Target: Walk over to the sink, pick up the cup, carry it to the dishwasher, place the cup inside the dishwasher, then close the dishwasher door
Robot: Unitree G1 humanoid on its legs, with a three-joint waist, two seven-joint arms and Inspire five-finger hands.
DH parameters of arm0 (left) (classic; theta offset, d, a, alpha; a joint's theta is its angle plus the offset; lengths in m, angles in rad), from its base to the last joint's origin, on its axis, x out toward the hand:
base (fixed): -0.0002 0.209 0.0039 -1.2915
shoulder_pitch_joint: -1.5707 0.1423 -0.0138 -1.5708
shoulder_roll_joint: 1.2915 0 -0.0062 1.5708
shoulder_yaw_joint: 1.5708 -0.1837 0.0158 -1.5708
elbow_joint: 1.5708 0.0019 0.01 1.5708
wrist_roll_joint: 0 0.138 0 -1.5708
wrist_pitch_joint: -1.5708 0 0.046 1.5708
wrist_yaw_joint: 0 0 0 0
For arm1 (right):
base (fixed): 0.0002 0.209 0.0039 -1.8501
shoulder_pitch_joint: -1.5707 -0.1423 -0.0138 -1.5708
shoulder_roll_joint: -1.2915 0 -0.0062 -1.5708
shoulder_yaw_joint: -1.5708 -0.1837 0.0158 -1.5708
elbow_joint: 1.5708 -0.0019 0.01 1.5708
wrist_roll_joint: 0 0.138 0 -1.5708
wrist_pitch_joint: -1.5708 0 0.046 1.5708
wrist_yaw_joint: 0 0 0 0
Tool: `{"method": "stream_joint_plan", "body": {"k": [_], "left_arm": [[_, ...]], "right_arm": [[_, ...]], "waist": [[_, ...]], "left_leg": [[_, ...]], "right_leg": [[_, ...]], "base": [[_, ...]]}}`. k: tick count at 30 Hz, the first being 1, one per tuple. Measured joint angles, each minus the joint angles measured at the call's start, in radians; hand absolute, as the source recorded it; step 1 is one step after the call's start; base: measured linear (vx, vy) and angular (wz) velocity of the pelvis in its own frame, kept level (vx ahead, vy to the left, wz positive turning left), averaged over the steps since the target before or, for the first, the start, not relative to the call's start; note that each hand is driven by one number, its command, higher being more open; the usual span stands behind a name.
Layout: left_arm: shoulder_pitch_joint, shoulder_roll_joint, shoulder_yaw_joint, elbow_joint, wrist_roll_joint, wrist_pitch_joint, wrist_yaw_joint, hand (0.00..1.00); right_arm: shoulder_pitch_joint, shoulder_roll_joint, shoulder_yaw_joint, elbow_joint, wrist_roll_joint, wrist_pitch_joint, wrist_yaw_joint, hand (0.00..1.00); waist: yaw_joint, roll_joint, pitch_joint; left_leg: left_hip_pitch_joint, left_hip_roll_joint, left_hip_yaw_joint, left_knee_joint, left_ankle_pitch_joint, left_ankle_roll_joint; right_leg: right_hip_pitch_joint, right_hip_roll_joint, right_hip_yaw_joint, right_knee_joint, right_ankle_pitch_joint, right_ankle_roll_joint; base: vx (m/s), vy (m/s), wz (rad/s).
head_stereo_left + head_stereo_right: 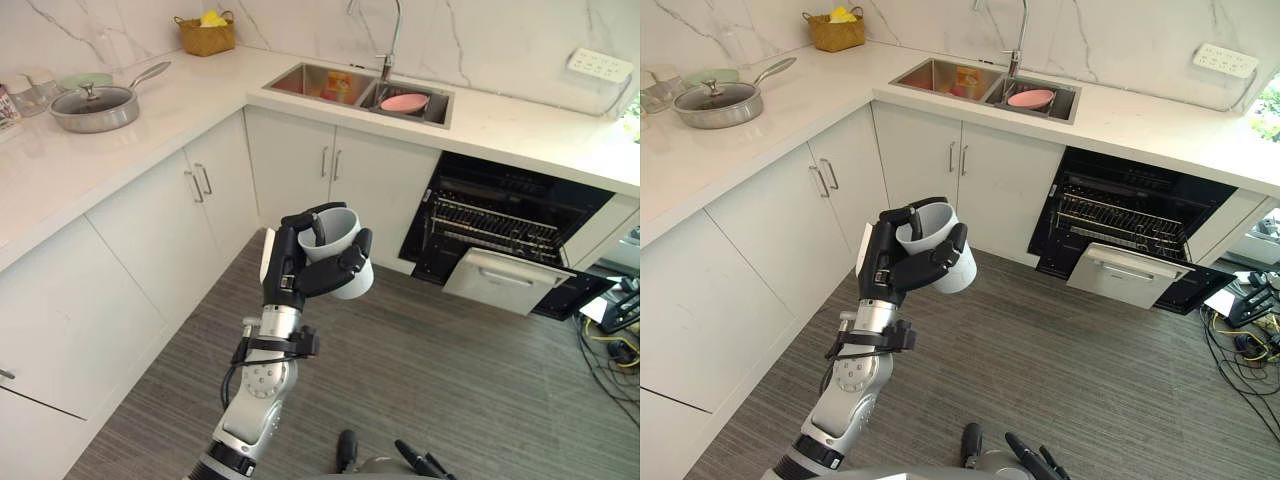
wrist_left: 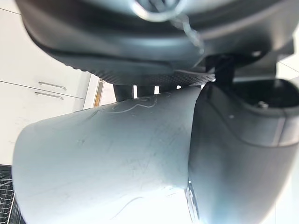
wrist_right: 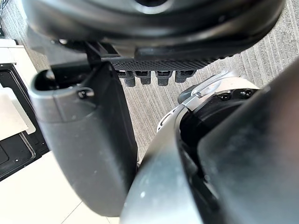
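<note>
Currently L arm comes up from lower left, forearm near upright w/ slight lean to the right, wrist straight, L hand [image 1: 298, 262] raised mid-view above the grey striped floor [image 1: 450, 390]. L hand is closed round the cup [image 1: 338, 243]: fingers [image 1: 345, 266] curl across the cup's outer wall, thumb on the opposite side near the rim. L wrist view confirms it: cup wall [image 2: 107, 158] sits tight against the palm, thumb [image 2: 238, 140] pressed on its side. Cup is pale grey-white, tilted, mouth facing up and a bit toward the head cam, inside looks empty. Cup is off any surface, held in air in front of the white cabinet doors [image 1: 330, 175] under the sink [image 1: 320, 82], well apart from the dishwasher [image 1: 500, 215].

Dishwasher is at right under the counter [image 1: 520, 130], cavity dark, wire rack [image 1: 490, 222] visible inside, white door panel [image 1: 505, 282] dropped open and tilted outward toward the floor.

R hand [image 3: 159, 32] shows in R wrist view, low over the floor; fingers open.

Other stuff: pink dish [image 1: 404, 102] in the sink's right basin, faucet [image 1: 392, 40] behind it, lidded pan [image 1: 95, 108] on the left counter run, wicker basket [image 1: 205, 38] in the back corner, white socket strip [image 1: 600, 64] on the marble wall at right
</note>
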Motion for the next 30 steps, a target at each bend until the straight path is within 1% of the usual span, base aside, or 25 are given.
{"method": "stream_joint_plan", "body": {"k": [2,5,7,8,9,10,11,12,14,15,16,17,18,19,20,21,22,23,24,25,26,27,28,29,30], "left_arm": [[0.0,-0.001,0.017,0.0,0.0,0.0,0.001,0.0],[0.0,-0.01,0.076,-0.001,-0.001,0.0,0.003,0.0],[-0.003,-0.019,0.149,-0.01,-0.004,0.0,0.022,0.0],[-0.005,-0.023,0.17,-0.01,-0.005,-0.001,0.022,0.0],[-0.01,-0.039,0.215,-0.015,-0.012,-0.004,0.039,0.0],[-0.013,-0.047,0.23,-0.015,-0.019,-0.007,0.047,0.0],[-0.019,-0.055,0.248,-0.016,-0.031,-0.011,0.06,0.0],[-0.023,-0.058,0.262,-0.023,-0.042,-0.018,0.071,0.0],[-0.022,-0.058,0.273,-0.047,-0.042,-0.024,0.085,0.0],[-0.021,-0.061,0.281,-0.055,-0.042,-0.04,0.088,0.0],[-0.01,-0.059,0.297,-0.077,-0.042,-0.045,0.093,0.0],[0.009,-0.058,0.31,-0.088,-0.042,-0.047,0.098,0.0],[0.037,-0.072,0.326,-0.094,-0.043,-0.049,0.112,0.0],[0.06,-0.092,0.335,-0.101,-0.043,-0.048,0.125,0.0],[0.085,-0.122,0.337,-0.109,-0.042,-0.049,0.129,0.0],[0.093,-0.126,0.337,-0.107,-0.041,-0.049,0.128,0.0],[0.1,-0.123,0.333,-0.103,-0.041,-0.048,0.126,0.0],[0.116,-0.114,0.331,-0.096,-0.041,-0.047,0.119,0.0],[0.127,-0.107,0.332,-0.095,-0.04,-0.049,0.117,0.0],[0.132,-0.107,0.333,-0.095,-0.039,-0.053,0.117,0.0],[0.135,-0.106,0.333,-0.096,-0.038,-0.06,0.117,0.0],[0.136,-0.105,0.334,-0.096,-0.036,-0.063,0.117,0.0],[0.139,-0.103,0.335,-0.096,-0.036,-0.063,0.117,0.0],[0.154,-0.099,0.342,-0.097,-0.035,-0.064,0.113,0.0],[0.164,-0.1,0.345,-0.097,-0.035,-0.064,0.108,0.0]], "right_arm": [[0.0,0.0,0.0,0.0,0.0,0.0,0.0,1.0],[0.002,0.002,0.002,-0.001,0.002,-0.001,0.001,1.0],[0.016,0.004,0.012,-0.006,0.007,-0.01,0.001,1.0],[0.022,0.007,0.012,-0.01,0.007,-0.014,0.001,1.0],[0.035,0.013,0.014,-0.022,0.01,-0.027,-0.001,1.0],[0.04,0.015,0.017,-0.024,0.016,-0.034,-0.001,1.0],[0.046,0.016,0.024,-0.025,0.021,-0.041,-0.001,1.0],[0.054,0.016,0.03,-0.031,0.042,-0.047,-0.003,1.0],[0.061,0.015,0.034,-0.044,0.049,-0.048,-0.003,1.0],[0.071,0.007,0.053,-0.055,0.054,-0.048,-0.004,1.0],[0.072,0.003,0.067,-0.062,0.053,-0.049,-0.007,1.0],[0.064,0.004,0.069,-0.058,0.052,-0.048,-0.015,1.0],[0.07,-0.001,0.078,-0.076,0.052,-0.052,-0.017,1.0],[0.073,-0.012,0.081,-0.089,0.048,-0.052,-0.018,1.0],[0.064,-0.038,0.079,-0.082,0.043,-0.052,-0.019,1.0],[0.053,-0.048,0.077,-0.066,0.043,-0.053,-0.024,1.0],[0.044,-0.055,0.074,-0.048,0.043,-0.052,-0.029,1.0],[0.031,-0.061,0.068,-0.021,0.044,-0.053,-0.035,1.0],[0.025,-0.064,0.068,-0.017,0.044,-0.056,-0.038,1.0],[0.019,-0.067,0.068,-0.018,0.044,-0.06,-0.038,1.0],[0.005,-0.076,0.068,-0.019,0.044,-0.072,-0.039,1.0],[-0.014,-0.089,0.069,-0.02,0.044,-0.087,-0.04,1.0],[-0.025,-0.096,0.069,-0.022,0.045,-0.093,-0.041,1.0],[-0.04,-0.108,0.078,-0.052,0.048,-0.114,-0.054,1.0],[-0.039,-0.113,0.086,-0.07,0.053,-0.123,-0.064,1.0]], "waist": [[-0.002,0.0,0.0],[-0.008,0.0,0.0],[-0.017,0.0,0.0],[-0.017,0.0,0.0],[-0.018,0.0,-0.001],[-0.018,0.001,-0.001],[-0.019,0.002,-0.003],[-0.019,0.005,-0.006],[-0.02,0.021,-0.014],[-0.023,0.033,-0.024],[-0.02,0.034,-0.024],[-0.02,0.025,-0.022],[-0.016,0.027,-0.021],[-0.004,0.038,-0.009],[0.013,0.062,0.013],[0.016,0.069,0.023],[0.016,0.069,0.03],[0.022,0.06,0.036],[0.031,0.05,0.042],[0.033,0.047,0.042],[0.032,0.046,0.043],[0.032,0.043,0.045],[0.032,0.038,0.048],[0.032,0.027,0.055],[0.031,0.026,0.055]], "left_leg": [[0.002,-0.002,0.002,0.0,0.0,0.0],[0.006,-0.002,0.004,0.003,-0.001,0.001],[0.009,-0.002,0.004,0.007,-0.002,0.003],[0.009,-0.001,0.003,0.009,-0.003,0.004],[0.008,0.004,-0.001,0.016,-0.01,0.004],[0.008,0.006,-0.003,0.017,-0.014,0.007],[0.006,0.011,-0.007,0.017,-0.018,0.009],[0.004,0.019,-0.014,0.017,-0.021,0.005],[0.0,0.044,-0.017,0.022,-0.034,-0.015],[0.004,0.074,-0.011,0.034,-0.039,-0.027],[-0.015,0.11,-0.013,0.164,-0.055,-0.052],[-0.055,0.143,-0.019,0.294,-0.063,-0.046],[-0.166,0.212,-0.07,0.583,-0.017,0.044],[-0.276,0.253,-0.182,0.829,0.106,0.12],[-0.37,0.251,-0.272,0.976,0.094,0.072],[-0.401,0.238,-0.291,0.997,0.058,0.072],[-0.421,0.222,-0.295,0.983,0.023,0.075],[-0.438,0.187,-0.282,0.879,-0.031,0.078],[-0.438,0.147,-0.266,0.716,-0.053,0.084],[-0.439,0.129,-0.269,0.624,-0.053,0.084],[-0.444,0.097,-0.301,0.436,-0.044,0.078],[-0.454,0.067,-0.388,0.271,-0.001,0.076],[-0.456,0.055,-0.437,0.219,0.032,0.073],[-0.457,0.043,-0.532,0.135,0.078,0.062],[-0.458,0.045,-0.557,0.118,0.09,0.061]], "right_leg": [[-0.001,0.0,0.004,0.004,0.0,0.0],[-0.003,-0.001,0.007,0.016,-0.001,0.0],[-0.004,-0.004,0.007,0.03,-0.008,0.001],[-0.004,-0.004,0.006,0.033,-0.01,0.0],[-0.004,-0.004,0.003,0.038,-0.018,0.0],[-0.005,-0.004,0.001,0.043,-0.022,0.0],[-0.011,-0.004,-0.003,0.055,-0.031,0.0],[-0.021,-0.002,-0.011,0.075,-0.049,-0.002],[-0.045,0.011,-0.026,0.128,-0.093,-0.006],[-0.053,0.033,-0.035,0.17,-0.137,-0.005],[-0.054,0.045,-0.036,0.211,-0.186,-0.02],[-0.048,0.049,-0.027,0.225,-0.204,-0.025],[-0.018,0.057,-0.005,0.221,-0.229,-0.044],[0.026,0.068,0.028,0.204,-0.245,-0.055],[0.066,0.081,0.059,0.193,-0.255,-0.071],[0.091,0.082,0.07,0.183,-0.259,-0.073],[0.116,0.08,0.082,0.17,-0.262,-0.073],[0.159,0.071,0.111,0.149,-0.259,-0.063],[0.196,0.063,0.147,0.131,-0.263,-0.059],[0.209,0.06,0.164,0.122,-0.265,-0.055],[0.22,0.059,0.196,0.111,-0.27,-0.046],[0.223,0.057,0.231,0.111,-0.28,-0.034],[0.226,0.054,0.252,0.113,-0.288,-0.03],[0.23,0.046,0.295,0.128,-0.314,-0.018],[0.23,0.045,0.308,0.14,-0.33,-0.011]], "base": [[0.0,0.0,-0.05],[0.0,0.0,-0.04],[0.0,0.0,0.0],[-0.04,-0.013,0.04],[-0.04,-0.021,0.04],[-0.04,-0.023,0.07],[-0.02,-0.027,0.13],[0.02,-0.035,0.17],[0.12,-0.081,0.14],[0.25,-0.116,0.01],[0.2,-0.084,-0.14],[0.22,-0.149,-0.38],[0.28,-0.228,-0.55],[0.42,-0.219,-0.75],[0.39,-0.096,-0.66],[0.28,0.015,-0.54],[0.28,-0.003,-0.49],[0.34,-0.012,-0.72],[0.34,-0.005,-0.78],[0.34,0.025,-0.8],[0.33,0.071,-0.76],[0.39,0.131,-0.78],[0.39,0.177,-0.88],[0.33,0.173,-0.73],[0.31,0.199,-0.8]]}}
